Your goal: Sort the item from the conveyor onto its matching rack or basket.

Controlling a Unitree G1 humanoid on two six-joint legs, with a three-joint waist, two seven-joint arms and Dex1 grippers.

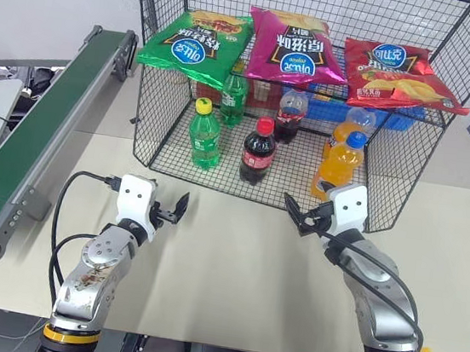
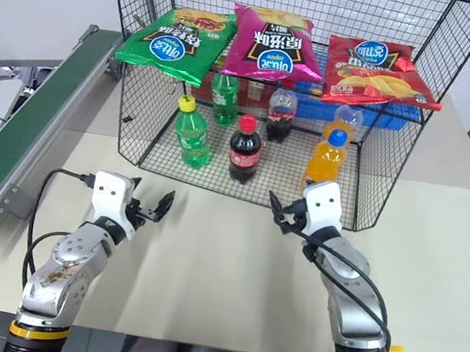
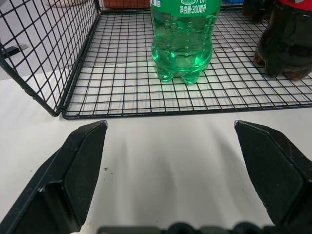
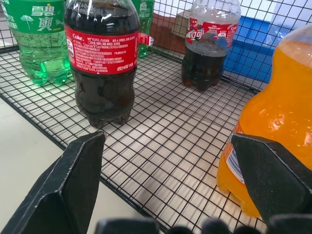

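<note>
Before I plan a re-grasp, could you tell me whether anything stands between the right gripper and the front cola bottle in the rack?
Nothing visible does. The right gripper, open and empty, faces the cola bottle across bare table and the open front of the rack. The orange bottle stands off to one side, not in line.

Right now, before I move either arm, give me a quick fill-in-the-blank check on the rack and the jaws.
1. The front cola bottle stands between a green bottle and an ____ bottle.
2. The upper shelf of the rack holds ____ chip bags.
3. Both the left gripper and the right gripper have their jaws ____.
4. The conveyor lies on the robot's ____ side.

Missing words: orange; three; open; left
</note>
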